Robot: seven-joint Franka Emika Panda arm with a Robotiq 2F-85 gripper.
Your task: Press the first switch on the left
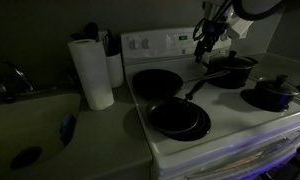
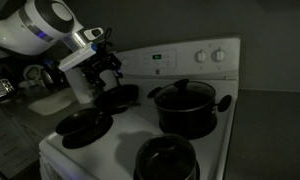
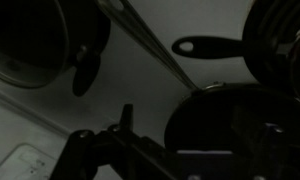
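The first switch (image 1: 135, 43) is a small pale round knob at the end of the white stove back panel (image 1: 160, 42), next to the paper towel roll. My gripper (image 1: 205, 46) hangs over the back of the stovetop, in front of the panel and well away from that knob, past the display (image 1: 180, 38). In an exterior view my gripper (image 2: 105, 72) covers the panel's end, so the knob is hidden there. The dark wrist view shows my fingers (image 3: 188, 135) spread apart with nothing between them, above pans.
A paper towel roll (image 1: 92, 72) stands beside the stove, with a sink (image 1: 30, 125) beyond it. Two frying pans (image 1: 178, 118), a lidded pot (image 1: 233, 68) and a small pot (image 1: 273, 92) sit on the burners. Two greyer knobs (image 2: 210, 56) lie past the display.
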